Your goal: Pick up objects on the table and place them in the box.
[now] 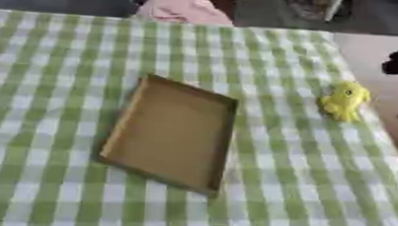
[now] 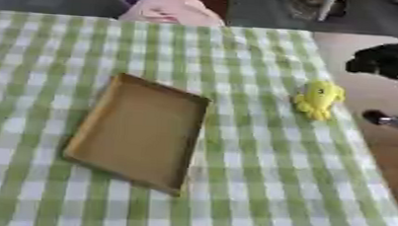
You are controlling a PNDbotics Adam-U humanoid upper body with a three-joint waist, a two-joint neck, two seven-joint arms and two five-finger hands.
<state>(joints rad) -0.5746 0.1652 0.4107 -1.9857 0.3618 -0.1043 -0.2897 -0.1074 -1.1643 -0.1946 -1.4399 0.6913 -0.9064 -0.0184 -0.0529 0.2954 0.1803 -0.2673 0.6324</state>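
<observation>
Left eye view: table [image 1: 59,52] covered in green-and-white check cloth, running to the far edge where something pink [image 1: 184,8] sits beyond it. Right of the table, bare brownish floor. Shallow tan box [image 1: 171,133], open top, lies mid-table, turned askew, nothing inside it. Small yellow toy [image 1: 345,100] sits on the cloth near the table's right edge, right of the box and well apart from it, untouched. Dark shapes at the right edge of frame, too cut off to read.

Right eye view: same layout, box left of centre, yellow toy right of it by the table edge. Black robot right hand [image 2: 389,60] shows at upper right, off the table over the floor, near the toy but apart from it. Holds nothing visible; whether its fingers are spread or curled, cannot tell. Left hand shows in neither view.
</observation>
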